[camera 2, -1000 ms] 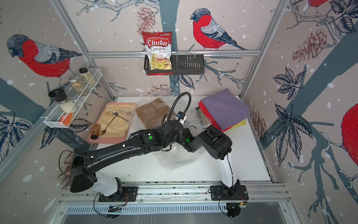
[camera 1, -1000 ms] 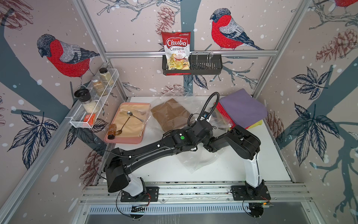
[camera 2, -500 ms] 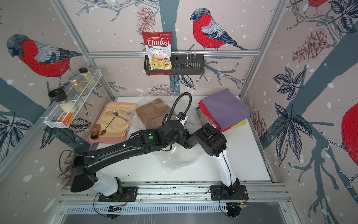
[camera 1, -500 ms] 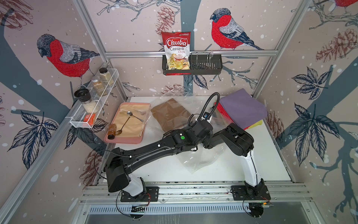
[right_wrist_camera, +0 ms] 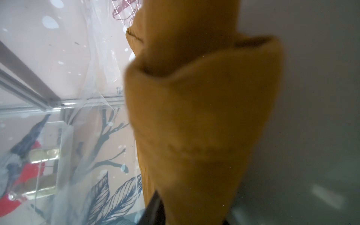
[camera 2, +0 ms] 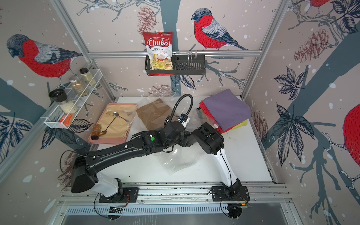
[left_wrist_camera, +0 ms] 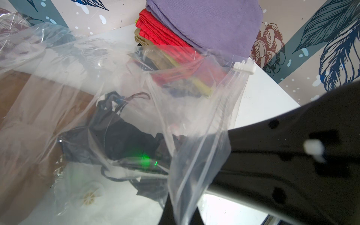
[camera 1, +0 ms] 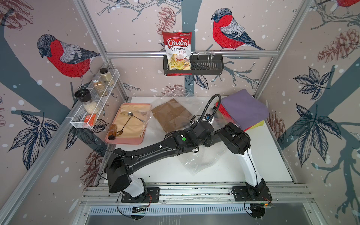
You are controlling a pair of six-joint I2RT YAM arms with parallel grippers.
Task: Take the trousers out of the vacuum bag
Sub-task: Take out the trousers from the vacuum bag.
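The clear vacuum bag (camera 1: pixel 198 161) (camera 2: pixel 175 159) lies across the table's middle, and mustard-brown trousers (camera 1: pixel 173 115) (camera 2: pixel 155 113) show inside its far part. My left gripper (left_wrist_camera: pixel 181 214) is shut on the bag's zip-strip edge (left_wrist_camera: pixel 224 109) and holds it up. The right gripper (right_wrist_camera: pixel 191 214) is inside the bag, shut on a fold of the mustard-brown trousers (right_wrist_camera: pixel 194 116). Both top views hide the two grippers under the crossed arms. Purple trousers (camera 1: pixel 243 111) (left_wrist_camera: pixel 204 23) top a stack with red trousers (left_wrist_camera: pixel 159 33) outside the bag at the far right.
A pink tray (camera 1: pixel 124 140) with a beige mat, spoons and a small bottle sits at the left. On the left wall hangs a wire shelf (camera 1: pixel 93 101) of jars. The back rail carries a black basket (camera 1: pixel 206 66) with a chips packet (camera 1: pixel 177 50).
My right arm has reached further into the bag, and its jaws have closed from open onto the mustard-brown cloth. The left arm has kept its hold on the bag's edge.
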